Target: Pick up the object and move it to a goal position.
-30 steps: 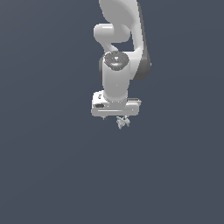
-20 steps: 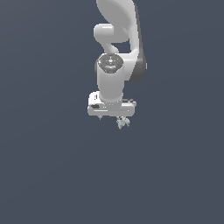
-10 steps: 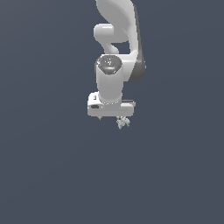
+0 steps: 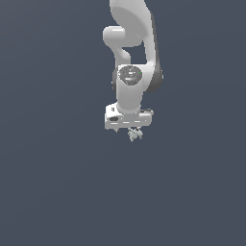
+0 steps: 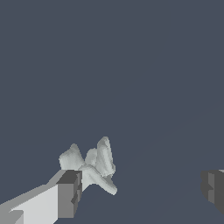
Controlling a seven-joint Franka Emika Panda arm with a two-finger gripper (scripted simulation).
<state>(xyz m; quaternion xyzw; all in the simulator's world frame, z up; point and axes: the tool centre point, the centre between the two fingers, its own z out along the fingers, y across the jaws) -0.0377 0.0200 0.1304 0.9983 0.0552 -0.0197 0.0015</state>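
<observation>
Glossy white arm [image 4: 132, 29] with rounded, chunky links, dark grey trim, a round grey joint cap [image 4: 130, 74], white boxy hand [image 4: 127, 118], dark grey fingertips [image 5: 70, 193].

Only non-task thing in view is the background [image 4: 53, 182]: flat, uniform dark slate-grey, filling the exterior view edge to edge. Same plain grey fills the wrist view, with one faint straight seam [image 5: 175, 127] running diagonally across it. No texture, markings or other items visible.
</observation>
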